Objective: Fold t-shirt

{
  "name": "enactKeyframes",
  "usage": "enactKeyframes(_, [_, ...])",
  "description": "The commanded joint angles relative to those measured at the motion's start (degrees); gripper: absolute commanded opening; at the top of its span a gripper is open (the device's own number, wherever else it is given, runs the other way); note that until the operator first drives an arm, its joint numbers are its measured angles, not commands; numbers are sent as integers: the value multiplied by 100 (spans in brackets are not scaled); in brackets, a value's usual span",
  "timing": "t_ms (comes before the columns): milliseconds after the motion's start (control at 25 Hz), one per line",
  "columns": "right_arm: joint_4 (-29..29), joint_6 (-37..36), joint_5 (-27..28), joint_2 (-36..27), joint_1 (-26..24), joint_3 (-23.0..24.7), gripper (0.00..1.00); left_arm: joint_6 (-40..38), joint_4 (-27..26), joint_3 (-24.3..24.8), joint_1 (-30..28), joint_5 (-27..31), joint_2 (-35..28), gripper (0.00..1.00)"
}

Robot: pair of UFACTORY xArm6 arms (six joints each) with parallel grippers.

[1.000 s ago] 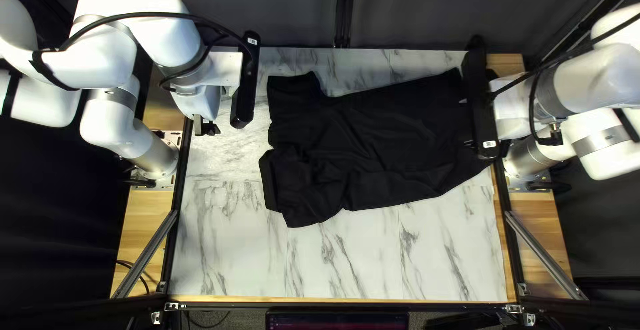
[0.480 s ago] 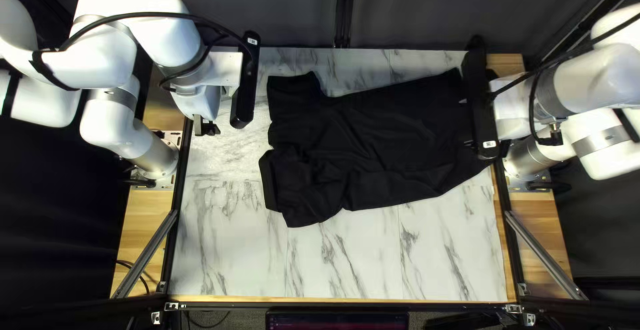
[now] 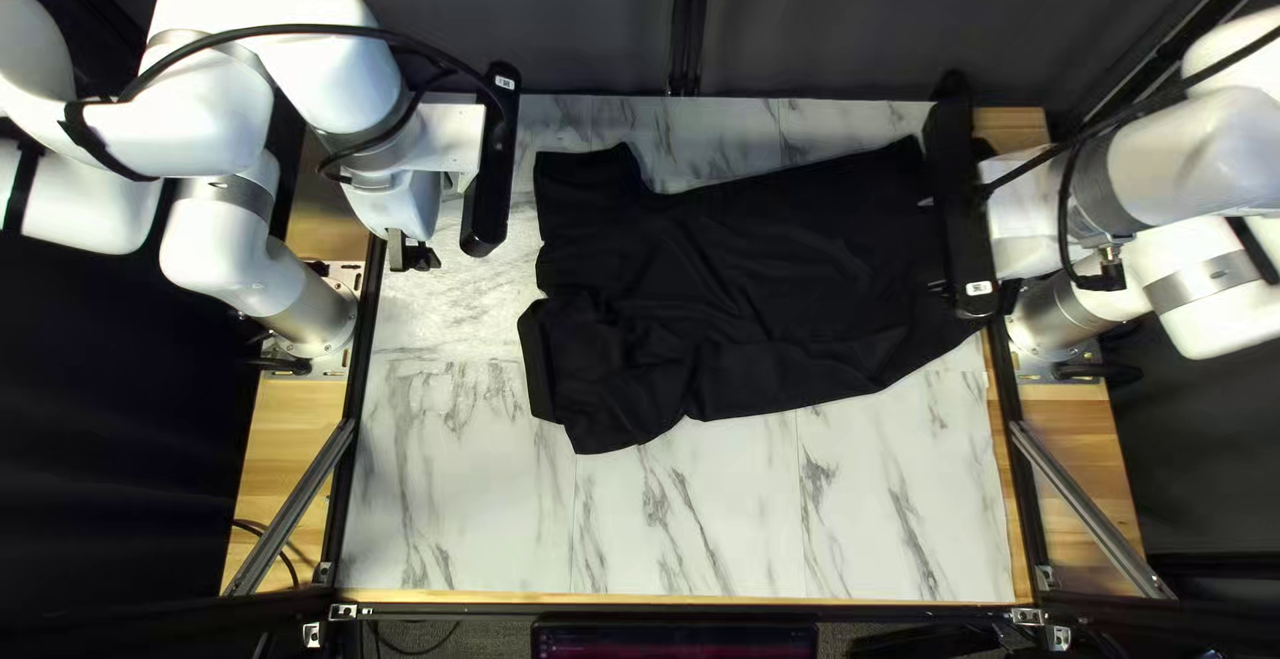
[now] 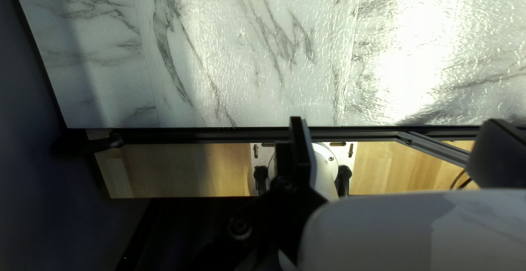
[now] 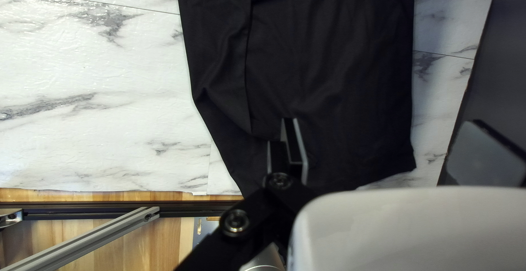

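No movement; t-shirt (image 3: 740,289) beneath right tool (image 3: 958,204).

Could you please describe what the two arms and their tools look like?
The left arm and right arm are rounded, glossy white shells with silver bands at the joints; a black cable loops along each. The left tool and right tool are long black bars, each with a small white label.
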Motion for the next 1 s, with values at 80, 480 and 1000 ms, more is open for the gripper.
enactKeyframes(80, [0, 0, 0, 0, 0, 0, 100, -325, -115, 276, -338, -521, 274, 100])
enactKeyframes(480, [0, 0, 0, 0, 0, 0, 100, -911, -499, 858, -995, -3342, 2414, 100])
enactKeyframes(1000, [0, 0, 0, 0, 0, 0, 100, -2371, 598, -911, -2017, -3601, 4830, 100])
